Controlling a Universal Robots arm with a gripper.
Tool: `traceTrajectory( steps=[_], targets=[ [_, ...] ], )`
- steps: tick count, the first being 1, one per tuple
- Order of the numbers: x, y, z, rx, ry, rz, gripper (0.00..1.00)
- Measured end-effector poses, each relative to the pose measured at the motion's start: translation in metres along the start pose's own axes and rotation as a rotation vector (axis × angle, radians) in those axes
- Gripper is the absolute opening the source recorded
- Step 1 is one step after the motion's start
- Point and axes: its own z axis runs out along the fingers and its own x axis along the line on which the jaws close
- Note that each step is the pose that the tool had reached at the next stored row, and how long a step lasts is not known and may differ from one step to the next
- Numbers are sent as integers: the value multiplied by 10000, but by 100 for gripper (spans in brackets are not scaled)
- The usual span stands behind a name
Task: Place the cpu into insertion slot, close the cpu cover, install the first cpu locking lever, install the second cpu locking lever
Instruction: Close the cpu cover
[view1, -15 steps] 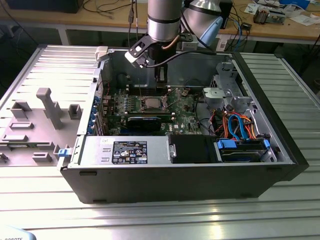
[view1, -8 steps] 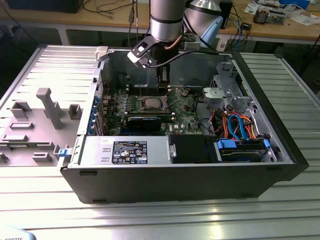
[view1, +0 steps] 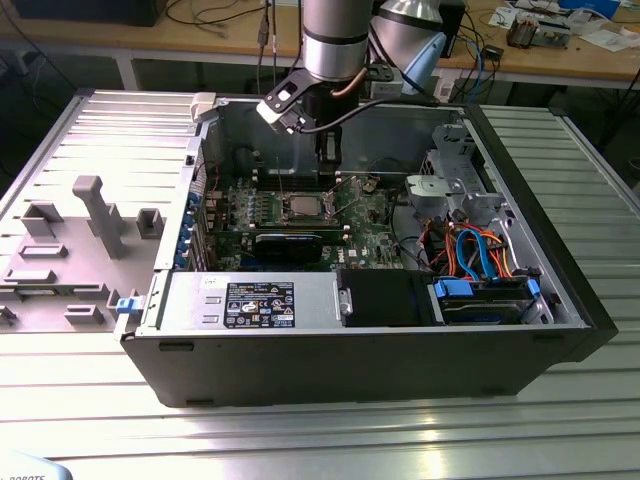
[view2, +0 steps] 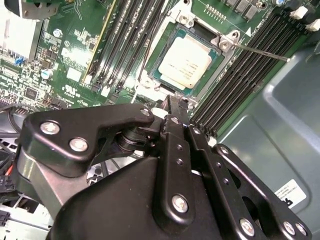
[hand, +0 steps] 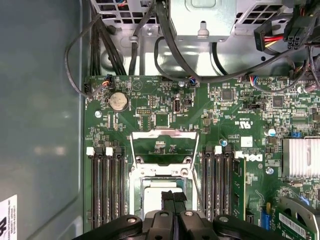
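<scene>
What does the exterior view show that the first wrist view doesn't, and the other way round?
From the exterior view you get the whole computer case on a ribbed metal table, a grey fixture plate at the exterior view's left, and blue and orange cables. From the first wrist view you get the cpu cover standing open and white clips on the memory slots. Both show the green motherboard, the cpu in the insertion slot, and the gripper near it.

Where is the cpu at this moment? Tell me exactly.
In the second wrist view the cpu lies in the insertion slot on the green motherboard, between two banks of memory slots, close to the end effector.
</scene>
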Motion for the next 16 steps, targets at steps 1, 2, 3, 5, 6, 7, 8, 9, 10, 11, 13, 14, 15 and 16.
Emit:
traceTrajectory(
  steps=[1,2,3,5,6,7,8,9,10,11,13,14,15,16],
  targets=[
    [0,11,1,0,1,1,11],
    [0,22,1,0,1,1,11],
    [0,45,1,-1,1,1,11],
    [0,67,2,-1,1,0,11],
    [0,89,2,-1,2,0,11],
    [0,107,3,-1,1,0,11],
    [0,121,3,0,1,2,11],
    [-1,131,3,0,1,1,11],
    [-1,142,3,-1,1,1,11],
    [0,155,4,-1,1,1,11],
    [-1,171,4,0,1,0,11],
    [-1,174,4,-1,1,0,11],
    [-1,174,4,-1,1,2,11],
    [-1,175,4,-1,1,1,11]
  ],
)
